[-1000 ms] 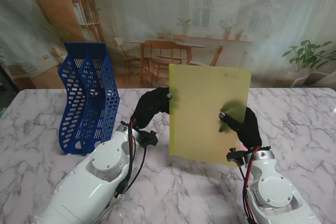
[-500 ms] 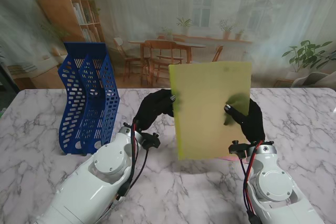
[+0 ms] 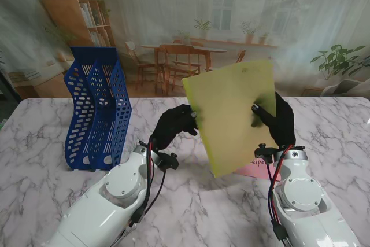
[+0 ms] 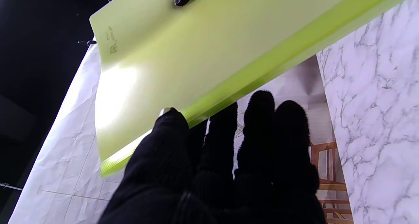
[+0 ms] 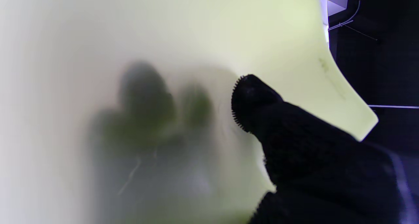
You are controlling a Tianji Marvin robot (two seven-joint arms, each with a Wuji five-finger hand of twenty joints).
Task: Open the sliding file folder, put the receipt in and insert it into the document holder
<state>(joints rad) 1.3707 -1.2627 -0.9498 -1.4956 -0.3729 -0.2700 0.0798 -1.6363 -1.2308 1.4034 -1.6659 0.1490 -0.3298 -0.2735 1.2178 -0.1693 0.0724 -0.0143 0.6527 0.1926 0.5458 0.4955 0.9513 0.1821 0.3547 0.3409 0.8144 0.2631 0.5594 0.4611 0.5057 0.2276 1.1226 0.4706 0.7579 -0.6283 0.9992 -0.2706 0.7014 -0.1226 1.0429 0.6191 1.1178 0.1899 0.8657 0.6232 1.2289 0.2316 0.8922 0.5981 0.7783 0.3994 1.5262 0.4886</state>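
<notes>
White marble table [image 3: 34,143] with grey veins.
A blue perforated document holder [image 3: 95,111] stands upright at ten o'clock; a pink receipt [image 3: 257,170] lies flat at four o'clock, partly hidden.

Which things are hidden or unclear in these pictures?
- Pink receipt: stand view, mostly behind the yellow-green folder; its print is unreadable.
- Right hand: its fingers behind the folder show only as blurred shadows in the right wrist view.
- Blue document holder: inside unclear.
- Left hand: grip on the folder's edge unclear.
</notes>
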